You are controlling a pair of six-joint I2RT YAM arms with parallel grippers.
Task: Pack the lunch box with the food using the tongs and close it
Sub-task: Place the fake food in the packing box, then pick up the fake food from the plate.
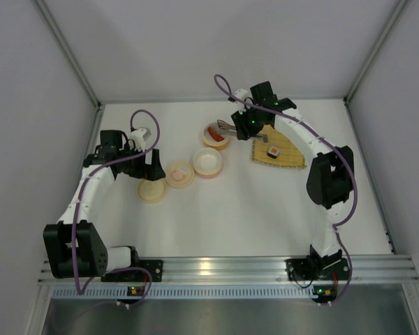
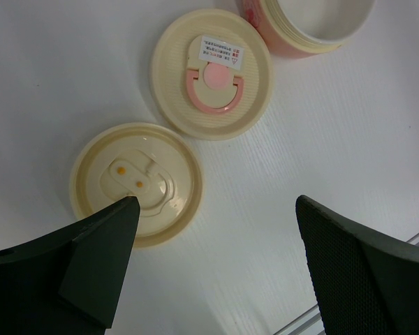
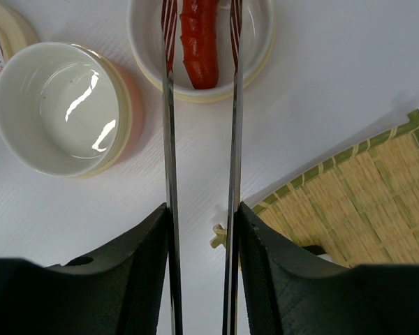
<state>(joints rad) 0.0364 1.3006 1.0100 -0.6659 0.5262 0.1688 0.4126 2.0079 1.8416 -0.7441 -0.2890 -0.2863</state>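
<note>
Right wrist view: tongs (image 3: 169, 139) are seen running up the middle of the frame. Both arms are pinched from outside by the fingers (image 3: 140, 265) of the R gripper (image 3: 204, 216), so it is clamped on the tongs. Tong tips are set either side of the sausage (image 3: 202, 42), which lies in a cream bowl (image 3: 202, 93) at top centre; whether the tips touch it cannot be told. A 2nd bowl (image 3: 56, 112), white inside w/ a pink wall, is seen just beside it at upper left, nothing in it. A corner of the mat (image 3: 363, 195) is shown at lower right, near the tongs but apart from them.

In the top view one sushi roll (image 1: 272, 151) is seen on the mat, right of centre, well apart from both bowls.

In the left wrist view the L gripper (image 2: 216, 237) is held w/ fingers wide apart, nothing btw them, above the white table (image 2: 321, 139). A lid (image 2: 135, 183) is seen underside up at centre left. A 2nd lid (image 2: 211, 73) w/ pink handle and label lies at upper centre; the two rims look to be touching.
</note>
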